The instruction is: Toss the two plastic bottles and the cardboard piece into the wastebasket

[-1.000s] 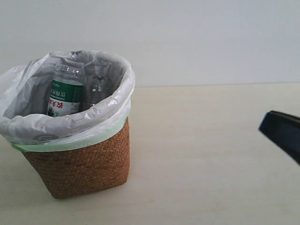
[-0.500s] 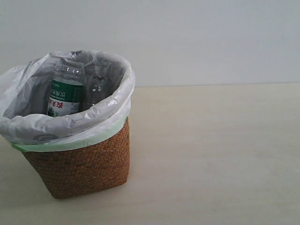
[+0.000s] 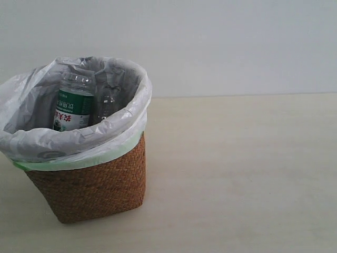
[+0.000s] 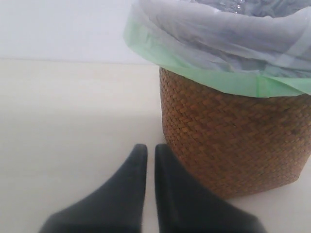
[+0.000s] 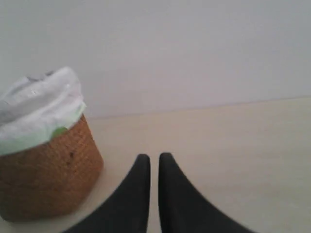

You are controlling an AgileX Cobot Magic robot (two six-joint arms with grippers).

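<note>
Trash is in the wastebasket (image 3: 92,184): green-label bottle (image 3: 73,108) beside the other bottle (image 3: 108,101). My right gripper (image 5: 154,160) has gone from the outside view. It and my left gripper (image 4: 151,150) are pressed together, empty. I cannot see the cardboard piece, but the job looks done

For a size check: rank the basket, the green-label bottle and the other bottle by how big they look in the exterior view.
1. Basket
2. Green-label bottle
3. Other bottle
Both bottles are partly hidden, so only their showing parts are ranked.
</note>
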